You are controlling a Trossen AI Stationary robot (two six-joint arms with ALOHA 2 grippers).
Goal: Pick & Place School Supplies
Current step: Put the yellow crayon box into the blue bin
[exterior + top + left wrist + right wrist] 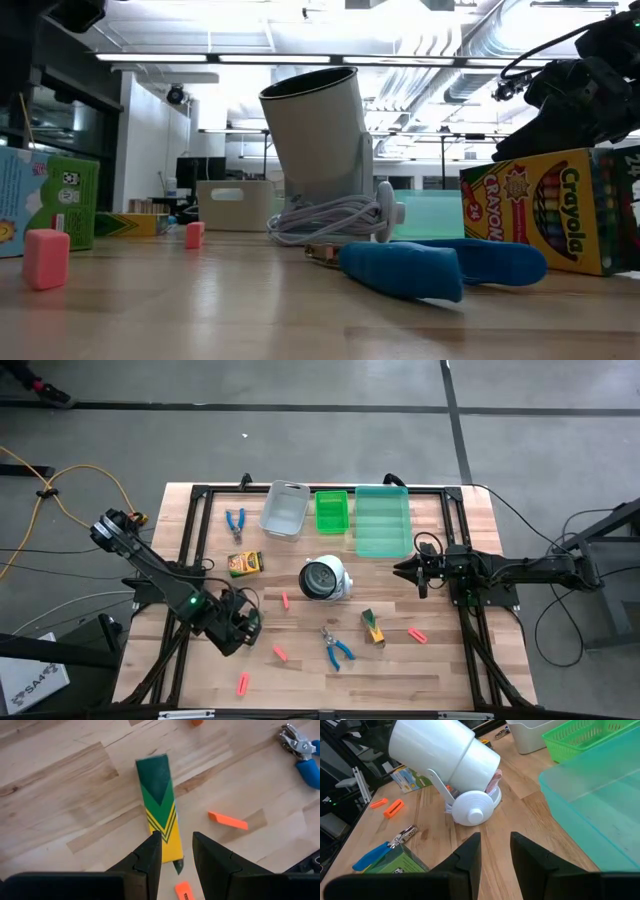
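On the high view, my left gripper (243,628) sits over the table's left side, well apart from the bins, with a bit of green showing at its tip. My right gripper (418,572) hovers over on the right, just beside the teal bin (383,520) and near the round white thing (326,578). A loose crayon box (244,564) lies flat on the left, another crayon box (373,627) lies near the scissors (337,648), and red stubs (280,653) are scattered around.

Low view: blue scissor handles lie right in front of the white thing, the Crayola box behind them on the right, and a pink stub (46,257) stands on the left.

Left wrist view: my fingers are set narrow, holding nothing above the crayon box (157,795) on the wood.

Right wrist view: my fingers are parted just a little, nothing between them, bare wood under them.
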